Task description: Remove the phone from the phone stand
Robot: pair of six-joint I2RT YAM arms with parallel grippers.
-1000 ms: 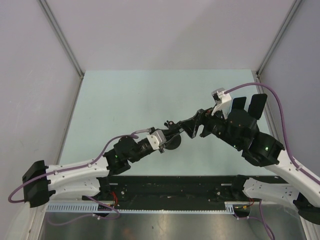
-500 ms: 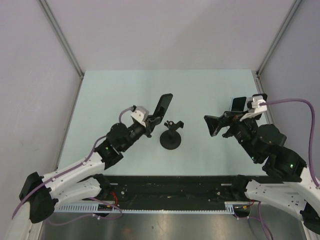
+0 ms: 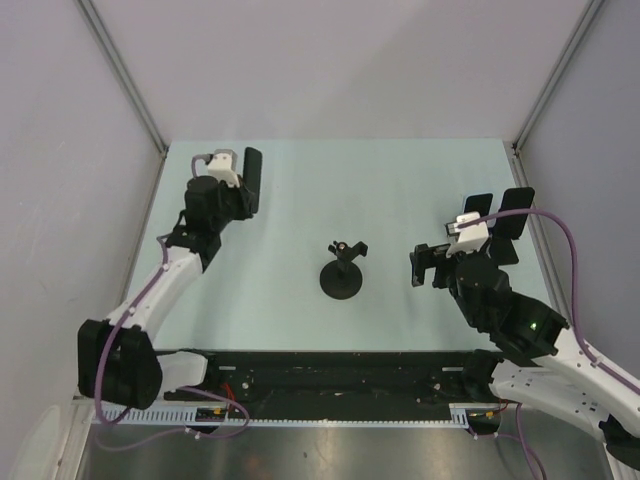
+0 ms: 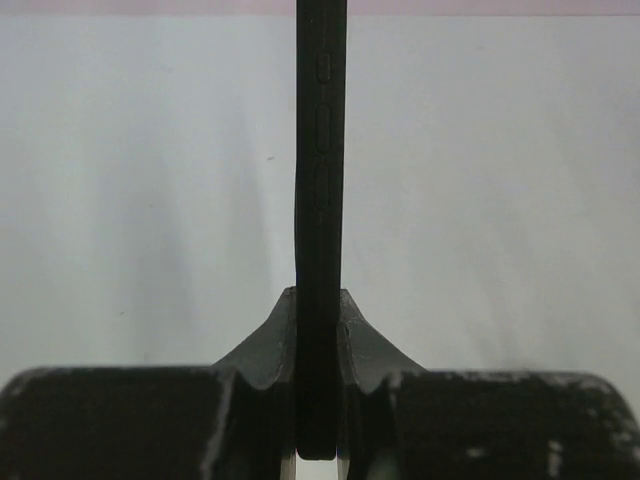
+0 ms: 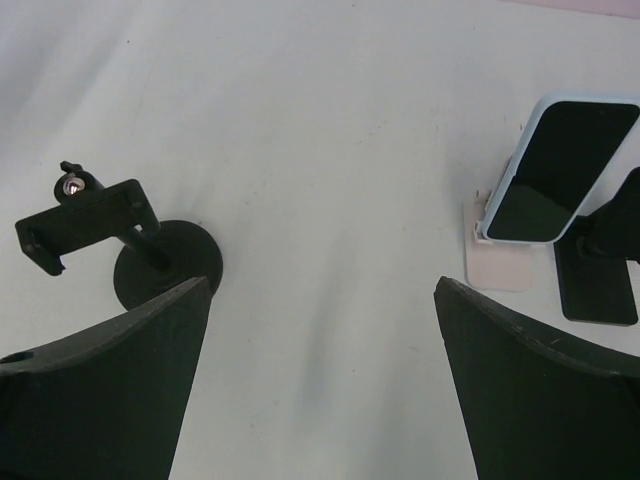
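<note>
Left wrist view: left gripper (image 4: 318, 335) clamped on one end of phone (image 4: 320, 180), edge-on, upright. Top external: phone at 10 o'clock from bare phone stand (image 3: 341, 272); right gripper (image 5: 322, 290) at 3 o'clock, spread wide, holding nothing. Risk: short bite on smooth faces, possible pivot or slip during set-down.

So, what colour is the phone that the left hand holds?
Black. The phone shows best in the left wrist view, where it is seen edge-on.

Black phone (image 4: 320, 200), black phone stand (image 3: 342, 282), pale green table (image 3: 400, 190)
</note>
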